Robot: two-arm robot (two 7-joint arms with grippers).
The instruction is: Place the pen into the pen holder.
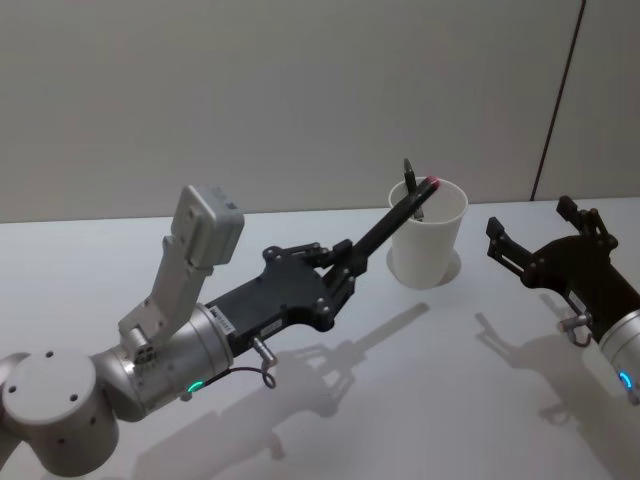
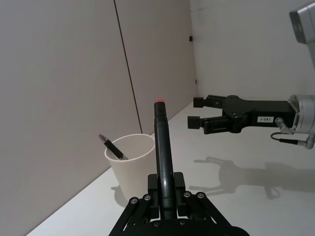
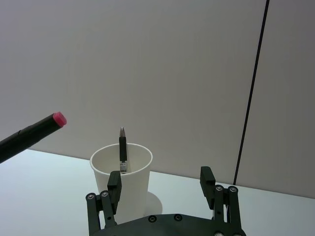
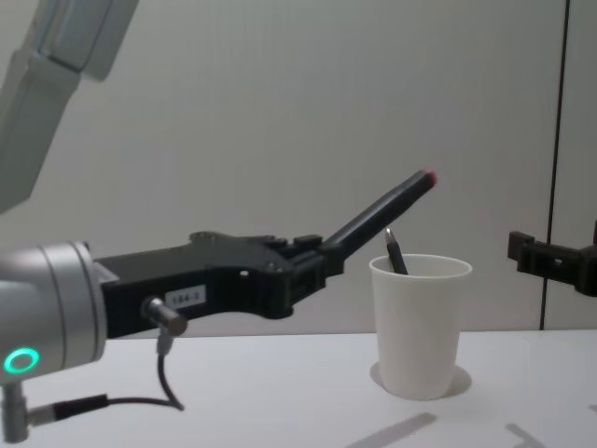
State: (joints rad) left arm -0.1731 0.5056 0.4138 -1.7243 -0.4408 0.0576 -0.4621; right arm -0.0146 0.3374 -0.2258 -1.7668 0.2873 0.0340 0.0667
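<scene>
Two-armed unit: silver-grey cylindrical joints (image 1: 55, 400), green ring light (image 4: 20, 360), pale grey camera box (image 4: 65, 37) at chest view's upper left, matte black left gripper (image 1: 345, 268) and right gripper (image 1: 530, 225), silver-screwed linkage fingers (image 3: 114, 183), white printed label (image 4: 185, 298), metal plug (image 4: 163, 315), thin black cable (image 4: 168, 383).

other pen (image 1: 408, 176) mostly hidden inside the pen holder (image 1: 430, 252), held pen (image 1: 392, 220) with its back end swallowed by the left gripper (image 1: 345, 265), probably clamped there

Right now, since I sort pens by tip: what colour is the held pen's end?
Pinkish red, capping the black pen; clearest in the right wrist view.
</scene>
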